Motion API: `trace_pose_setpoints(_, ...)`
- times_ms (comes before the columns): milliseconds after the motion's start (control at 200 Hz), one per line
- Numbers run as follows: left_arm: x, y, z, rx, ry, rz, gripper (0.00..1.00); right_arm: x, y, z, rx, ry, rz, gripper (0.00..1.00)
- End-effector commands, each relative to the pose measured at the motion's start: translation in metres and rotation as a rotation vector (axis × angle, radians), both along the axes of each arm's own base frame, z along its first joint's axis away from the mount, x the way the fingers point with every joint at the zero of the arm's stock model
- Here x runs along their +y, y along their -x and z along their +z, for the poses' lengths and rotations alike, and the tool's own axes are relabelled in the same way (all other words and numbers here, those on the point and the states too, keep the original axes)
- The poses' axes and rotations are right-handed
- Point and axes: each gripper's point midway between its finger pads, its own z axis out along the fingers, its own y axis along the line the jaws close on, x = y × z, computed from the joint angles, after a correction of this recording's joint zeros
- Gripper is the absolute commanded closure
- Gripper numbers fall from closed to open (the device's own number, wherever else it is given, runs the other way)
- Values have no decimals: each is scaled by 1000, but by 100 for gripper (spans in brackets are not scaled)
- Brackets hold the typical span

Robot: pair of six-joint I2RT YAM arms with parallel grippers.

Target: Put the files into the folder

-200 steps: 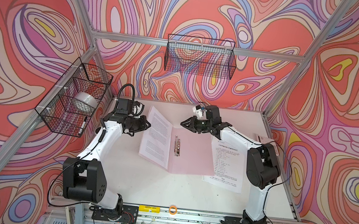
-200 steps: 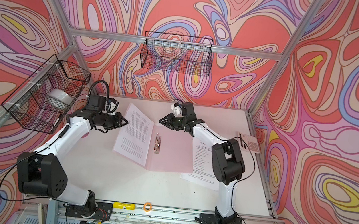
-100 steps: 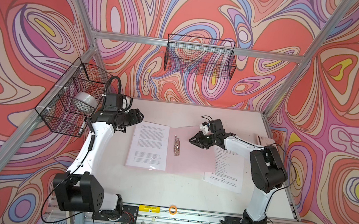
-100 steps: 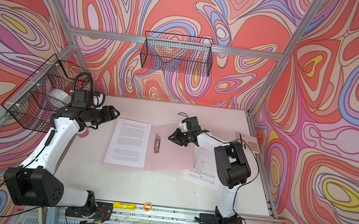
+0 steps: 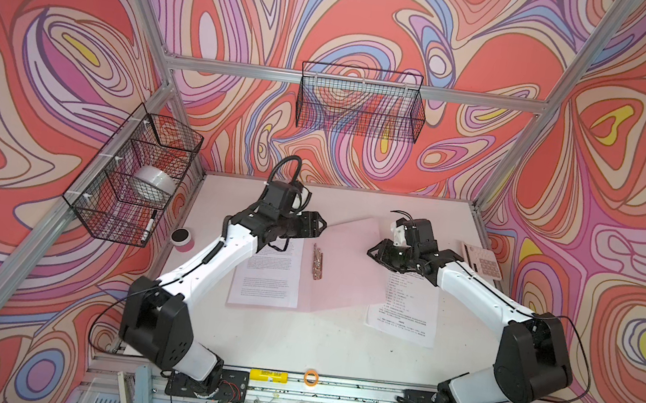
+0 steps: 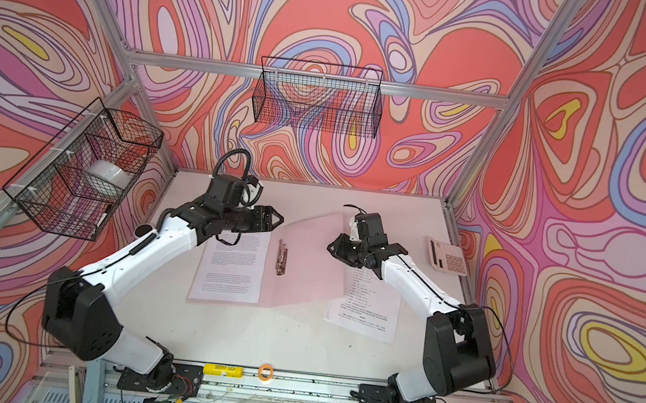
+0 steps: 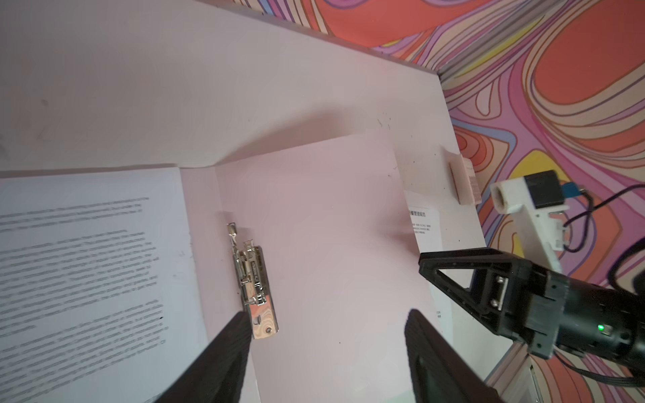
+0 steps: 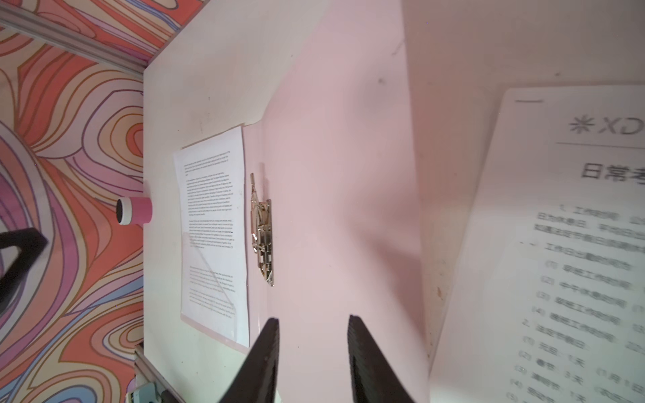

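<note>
The pale-pink folder lies open mid-table, its metal clip along the spine. One of the files lies flat on its left half. Another printed sheet lies to the right, its edge under the slightly raised right cover. My left gripper hovers open over the folder's far edge by the spine. My right gripper is open above the right cover's outer edge, holding nothing.
A calculator lies at the table's right edge. A pink cylinder with a black cap stands at the left edge. Wire baskets hang on the walls. A yellow block and an orange ring sit on the front rail.
My left gripper opened; the left cover and its sheet dropped flat, and the gripper swung right toward the spine. My right gripper came nearer and rightward, opening a little.
</note>
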Motion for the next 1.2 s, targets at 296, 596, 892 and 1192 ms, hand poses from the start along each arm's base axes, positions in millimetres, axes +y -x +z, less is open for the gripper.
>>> trace_pose_setpoints(296,-85,0,-49,67,70,-156,33,-24,10,-43,78,127,-50,68)
trace_pose_setpoints(596,-110,2,-68,105,107,-199,35,-11,9,-75,140,81,-20,73)
trace_pose_setpoints(892,-125,-11,-64,86,111,-221,35,9,10,-92,178,-28,14,79)
trace_pose_setpoints(1192,-153,-24,-70,100,154,-263,35,-6,16,-80,133,22,-43,78)
